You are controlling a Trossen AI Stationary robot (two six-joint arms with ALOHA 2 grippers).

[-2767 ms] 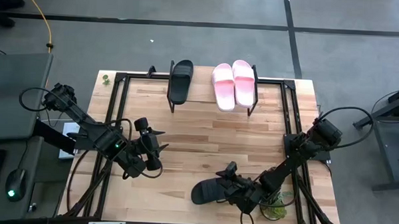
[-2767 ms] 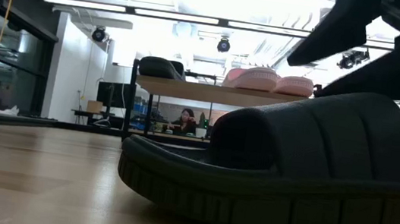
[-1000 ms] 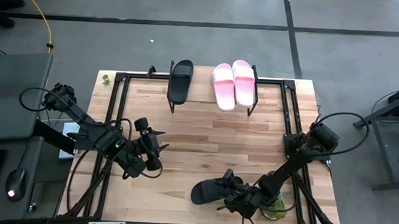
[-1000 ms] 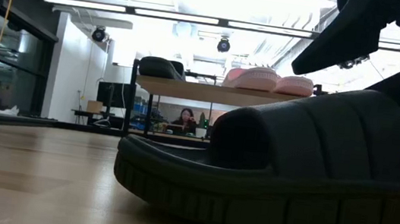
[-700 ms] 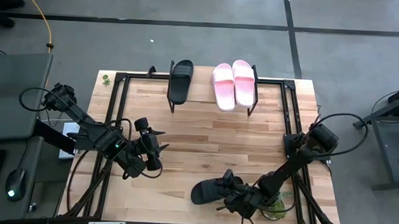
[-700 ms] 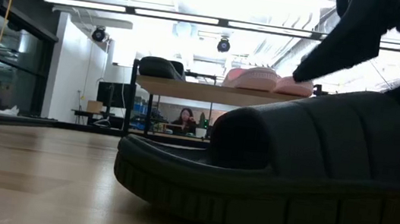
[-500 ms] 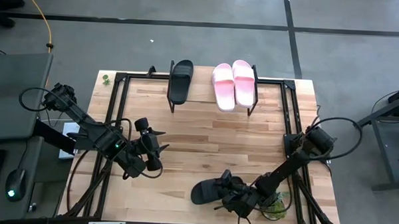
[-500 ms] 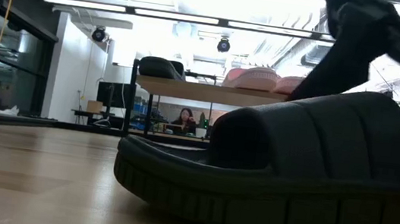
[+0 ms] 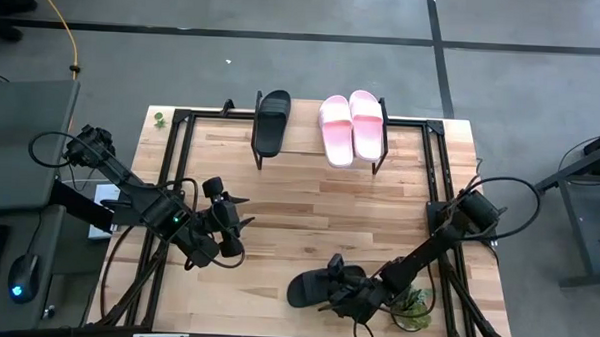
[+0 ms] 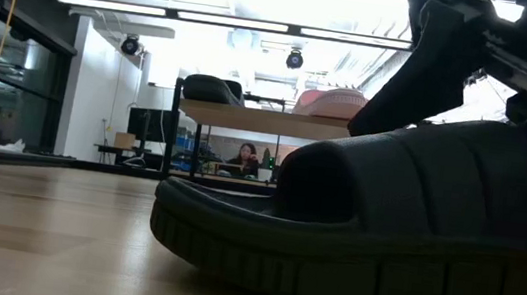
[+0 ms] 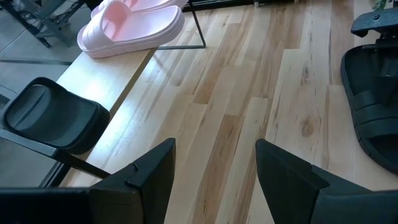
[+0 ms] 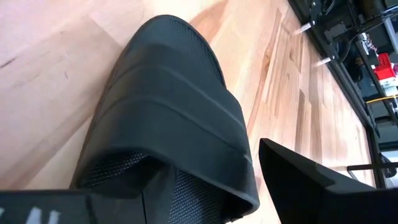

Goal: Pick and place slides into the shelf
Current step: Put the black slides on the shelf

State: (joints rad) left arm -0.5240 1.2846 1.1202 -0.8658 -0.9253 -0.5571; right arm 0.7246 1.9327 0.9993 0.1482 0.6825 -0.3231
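A black slide (image 9: 311, 287) lies sole-down near the table's near edge and fills the low view (image 10: 364, 230) and the right wrist view (image 12: 168, 118). My right gripper (image 9: 336, 285) is open just above its strap (image 12: 180, 118), at the heel-side opening: one finger (image 12: 298, 180) stands beside the slide's outer edge, the other (image 12: 93, 208) sits low over the footbed. The shelf (image 9: 311, 139) stands at the far edge and carries the other black slide (image 9: 272, 120) and two pink slides (image 9: 352, 125). My left gripper (image 9: 233, 214) waits open over the table's left half (image 11: 214, 149). My right gripper comes at the black slide slanting down from the table's right, with its open fingers on either side of the strap's edge (image 12: 249, 186). I cannot tell whether either finger touches the slide. The slide lies flat on the table.
A black metal frame (image 9: 435, 183) runs round the tabletop. A small green object (image 9: 415, 313) lies beside my right arm at the near right corner. Bare wood stretches between the slide and the shelf (image 9: 319, 209). A person (image 10: 245, 157) sits in the room behind the shelf.
My right gripper has moved toward the table's left and down, coming farther over the black slide's strap. The slide has stayed where it was.
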